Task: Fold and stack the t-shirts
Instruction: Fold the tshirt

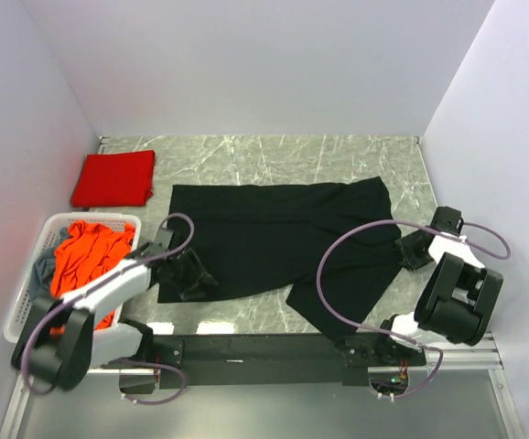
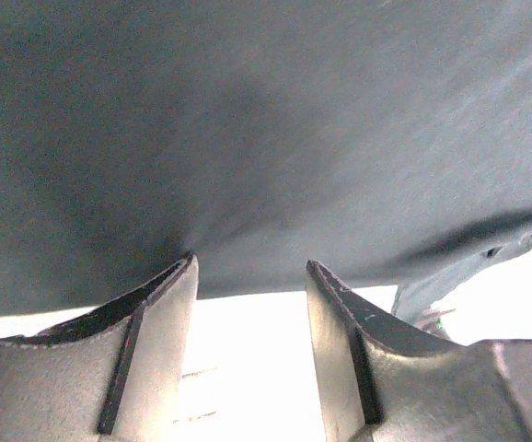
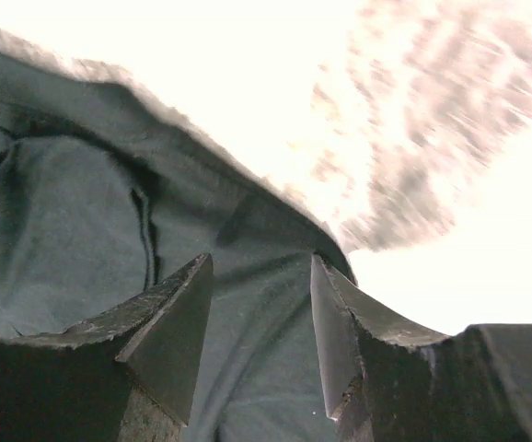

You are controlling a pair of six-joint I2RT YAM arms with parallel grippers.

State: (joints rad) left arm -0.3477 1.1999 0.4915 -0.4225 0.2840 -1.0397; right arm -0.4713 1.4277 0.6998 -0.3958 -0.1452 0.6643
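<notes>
A large black t-shirt (image 1: pixel 283 242) lies spread on the marble table (image 1: pixel 274 155), one part trailing toward the front right. My left gripper (image 1: pixel 194 274) is open at the shirt's near left edge; in the left wrist view the black cloth (image 2: pixel 248 129) lies just beyond the fingertips (image 2: pixel 179 285), nothing between them. My right gripper (image 1: pixel 409 249) is open over the shirt's right edge; the cloth (image 3: pixel 73 221) lies under and between its fingers (image 3: pixel 188 304). A folded bright red t-shirt (image 1: pixel 113 178) lies at the back left. An orange-red t-shirt (image 1: pixel 86 256) and a grey-blue one (image 1: pixel 45 267) sit in the basket.
A white perforated basket (image 1: pixel 28 293) stands at the left edge beside the left arm. White walls close in the table on three sides. A black rail (image 1: pixel 264 352) with the arm bases runs along the near edge.
</notes>
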